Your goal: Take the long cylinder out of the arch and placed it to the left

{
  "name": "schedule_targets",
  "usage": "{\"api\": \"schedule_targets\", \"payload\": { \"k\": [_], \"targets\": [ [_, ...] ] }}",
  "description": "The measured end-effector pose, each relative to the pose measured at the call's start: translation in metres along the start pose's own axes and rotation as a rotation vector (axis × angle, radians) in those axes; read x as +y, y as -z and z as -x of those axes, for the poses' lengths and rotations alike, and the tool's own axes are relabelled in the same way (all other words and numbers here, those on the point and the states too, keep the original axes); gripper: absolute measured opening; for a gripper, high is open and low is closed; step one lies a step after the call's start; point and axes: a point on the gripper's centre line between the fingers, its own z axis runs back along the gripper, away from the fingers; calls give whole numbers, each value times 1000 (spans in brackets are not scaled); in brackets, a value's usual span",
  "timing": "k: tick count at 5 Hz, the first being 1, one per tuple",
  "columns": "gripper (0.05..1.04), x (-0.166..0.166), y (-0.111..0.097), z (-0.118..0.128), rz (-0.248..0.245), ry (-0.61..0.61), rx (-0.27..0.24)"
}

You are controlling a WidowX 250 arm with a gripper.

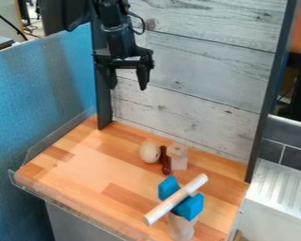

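The black gripper [126, 79] hangs open high above the table's back left part, with nothing between its fingers. The long pale wooden cylinder [161, 210] lies slantwise in the hollow of the blue arch [190, 205], well below and to the right of the gripper. One end points to the front left, the other to the back right. The arch rests curve-down on an upright wooden block [180, 228] near the table's front right edge.
Behind the arch stand a round wooden ball [150, 152], a dark red piece [165, 161] and a light wooden block [178, 157]. Bare wooden table [84, 164] extends to the left. A clear rim borders the left and front; a plank wall [191, 117] rises behind.
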Motion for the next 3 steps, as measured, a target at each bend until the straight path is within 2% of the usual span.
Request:
{"api": "schedule_targets", "payload": {
  "k": [1, 2, 3],
  "targets": [
    [1001, 0, 18, 9, 11, -1, 49],
    [1001, -5, 23, 37, 39, 121, 78],
    [1001, -7, 8, 49, 47, 206, 47]
  ]
}}
